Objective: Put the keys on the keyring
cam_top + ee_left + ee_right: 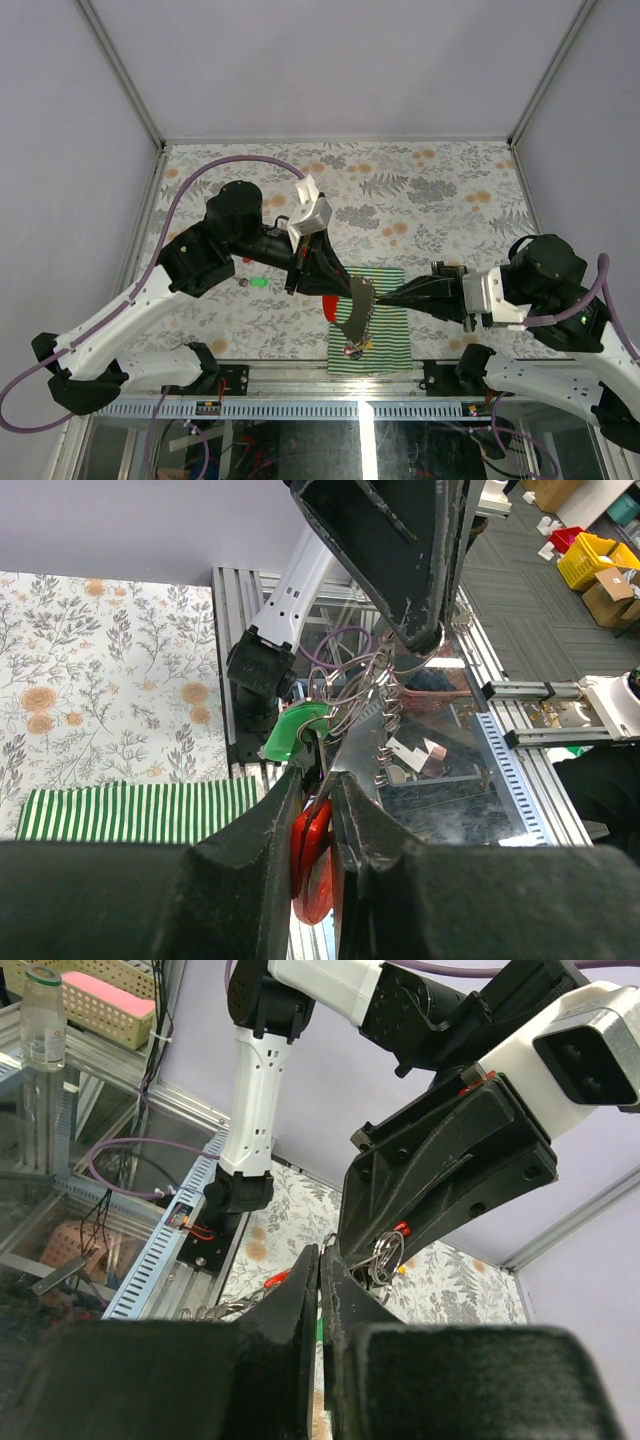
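Note:
My left gripper (320, 288) is shut on the keyring's red clip (330, 306), held above the table. In the left wrist view its jaws (318, 772) pinch the red clip (312, 855) and the grey metal strip (372, 748). Wire rings (352, 688) hang off the strip, with a green tag (290, 730) beside them. My right gripper (384, 297) meets the strip (356, 305) from the right. Its jaws (320, 1252) are shut at the rings (386, 1253). A key with a green tag (257, 283) lies on the table to the left. A yellow tag (362, 345) hangs from the keyring above the cloth.
A green-and-white striped cloth (390, 330) lies under both grippers at the table's near edge. The aluminium rail (300, 408) runs along the front. The two grippers are almost touching over the cloth.

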Robot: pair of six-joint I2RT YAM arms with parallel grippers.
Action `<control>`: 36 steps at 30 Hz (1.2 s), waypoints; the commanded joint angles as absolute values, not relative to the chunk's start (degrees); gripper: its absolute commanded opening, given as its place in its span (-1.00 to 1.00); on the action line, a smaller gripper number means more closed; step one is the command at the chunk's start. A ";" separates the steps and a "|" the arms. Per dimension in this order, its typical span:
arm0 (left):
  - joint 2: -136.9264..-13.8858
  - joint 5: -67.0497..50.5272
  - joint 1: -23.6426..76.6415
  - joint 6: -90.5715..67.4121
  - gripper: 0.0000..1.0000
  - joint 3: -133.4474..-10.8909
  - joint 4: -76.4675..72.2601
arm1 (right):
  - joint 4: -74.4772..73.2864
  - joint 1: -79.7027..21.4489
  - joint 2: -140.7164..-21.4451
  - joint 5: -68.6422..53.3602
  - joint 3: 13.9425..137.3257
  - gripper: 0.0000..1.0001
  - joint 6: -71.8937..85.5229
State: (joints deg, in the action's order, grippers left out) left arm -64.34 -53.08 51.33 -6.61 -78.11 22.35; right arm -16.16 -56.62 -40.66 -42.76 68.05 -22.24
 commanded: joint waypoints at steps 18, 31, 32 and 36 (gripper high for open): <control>-64.05 -51.82 51.25 -9.17 -0.99 -78.87 14.86 | 4.59 -56.78 -38.08 -39.20 57.21 -1.00 -13.29; -59.65 -44.44 51.28 -10.45 -0.46 -76.93 12.43 | 39.84 -56.78 -34.18 -25.76 38.01 -1.00 4.67; -59.48 -43.99 51.30 -10.46 -0.42 -76.83 12.33 | 41.61 -56.79 -34.19 -24.92 37.08 -1.00 6.01; -59.38 -42.81 51.25 -10.46 -0.22 -76.67 12.13 | 44.94 -56.78 -34.78 -23.35 35.47 -1.00 9.66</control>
